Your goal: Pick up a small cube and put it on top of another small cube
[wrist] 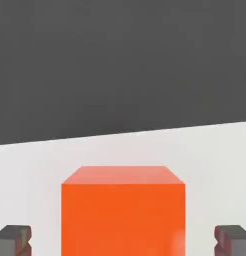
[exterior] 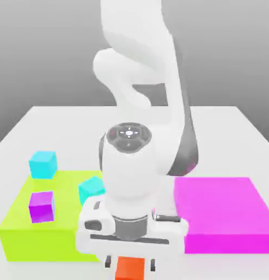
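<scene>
The gripper (exterior: 129,261) straddles the orange cube (exterior: 129,269) at the table's (exterior: 224,126) near edge, fingers (wrist: 15,239) apart and not touching it. Judging by this, grasping, lifting and stacking on another cube all remain.

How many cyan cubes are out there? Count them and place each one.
2. One cyan cube sits at the lime-green pad's far edge; the other cyan cube sits on the pad beside the arm, partly covered by it. More may hide behind the arm.
</scene>
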### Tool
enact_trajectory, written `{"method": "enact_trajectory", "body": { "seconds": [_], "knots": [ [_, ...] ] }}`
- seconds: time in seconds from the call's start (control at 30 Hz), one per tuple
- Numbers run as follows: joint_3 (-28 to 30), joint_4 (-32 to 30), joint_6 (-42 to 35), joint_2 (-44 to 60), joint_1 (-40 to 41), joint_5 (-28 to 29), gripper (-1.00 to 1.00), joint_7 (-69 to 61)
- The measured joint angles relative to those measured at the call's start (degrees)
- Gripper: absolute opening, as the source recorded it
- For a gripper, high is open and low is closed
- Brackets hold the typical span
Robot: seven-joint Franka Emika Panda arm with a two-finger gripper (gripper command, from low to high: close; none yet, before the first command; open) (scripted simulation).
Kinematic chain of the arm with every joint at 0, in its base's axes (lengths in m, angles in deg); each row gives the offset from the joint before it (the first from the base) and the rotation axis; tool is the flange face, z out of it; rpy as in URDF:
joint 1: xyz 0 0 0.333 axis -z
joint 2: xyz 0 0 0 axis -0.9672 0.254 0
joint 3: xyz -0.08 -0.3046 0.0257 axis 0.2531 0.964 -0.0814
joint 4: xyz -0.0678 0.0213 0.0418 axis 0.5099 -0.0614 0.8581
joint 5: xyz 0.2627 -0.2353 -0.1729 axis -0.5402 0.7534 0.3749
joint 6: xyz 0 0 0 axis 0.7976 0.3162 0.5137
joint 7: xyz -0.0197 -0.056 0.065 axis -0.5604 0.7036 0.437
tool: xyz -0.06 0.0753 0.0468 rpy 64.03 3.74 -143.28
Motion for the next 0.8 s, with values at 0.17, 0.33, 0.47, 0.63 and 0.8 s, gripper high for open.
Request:
{"method": "enact_trajectory", "body": {
  "seconds": [0.17, 0.33, 0.47, 0.63, 0.8],
  "knots": [
    [0.0, 0.1, 0.6, 0.7, 0.0, 0.1, -1.0, 0.1],
    [-0.2, -1.3, -5.6, -6.9, 0.2, -0.1, -1.0, 0.0],
    [0.9, -4.5, -10.6, -15.1, 1.0, 0.1, -1.0, 0.4],
    [1.8, -9.3, -16.3, -25.5, 4.1, 0.8, -1.0, 1.3],
    [2.9, -14.1, -21.8, -35.9, 6.0, 1.2, -1.0, 2.1]
  ]
}}
